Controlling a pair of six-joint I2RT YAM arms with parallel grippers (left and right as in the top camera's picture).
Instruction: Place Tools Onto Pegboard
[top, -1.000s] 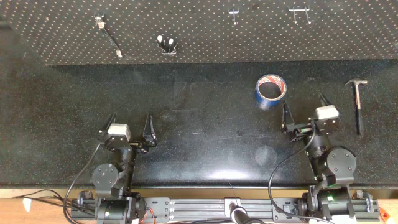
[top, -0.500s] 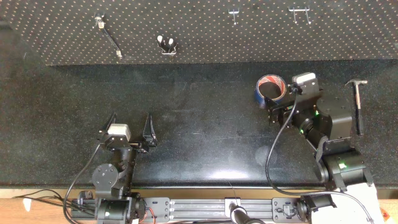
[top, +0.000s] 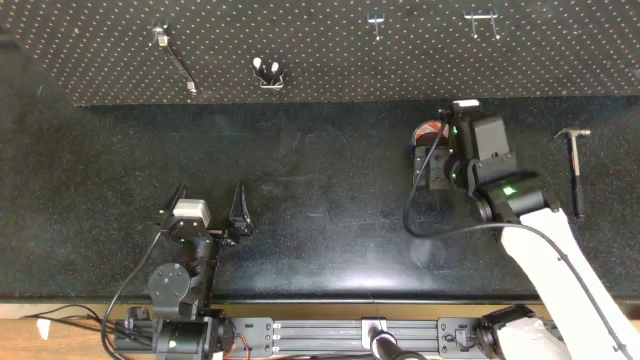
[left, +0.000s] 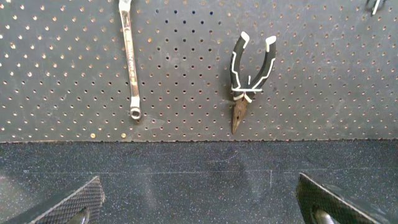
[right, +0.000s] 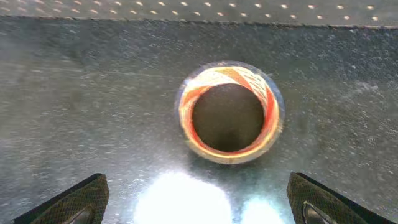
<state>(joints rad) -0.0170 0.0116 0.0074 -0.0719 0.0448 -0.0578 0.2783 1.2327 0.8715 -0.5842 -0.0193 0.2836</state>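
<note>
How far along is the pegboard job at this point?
Done: the wrench and the pliers hang on the pegboard. In hand: the right pincer hovers open over the tape roll on the table, nothing gripped yet. Left: the tape roll and the hammer, both lying on the table.

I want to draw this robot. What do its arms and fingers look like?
Both arms are mostly black with round joints and black cables. The left arm has a pale wrist block. The right arm has a white section and a green light. The fingers are dark with a woven pattern.
</note>
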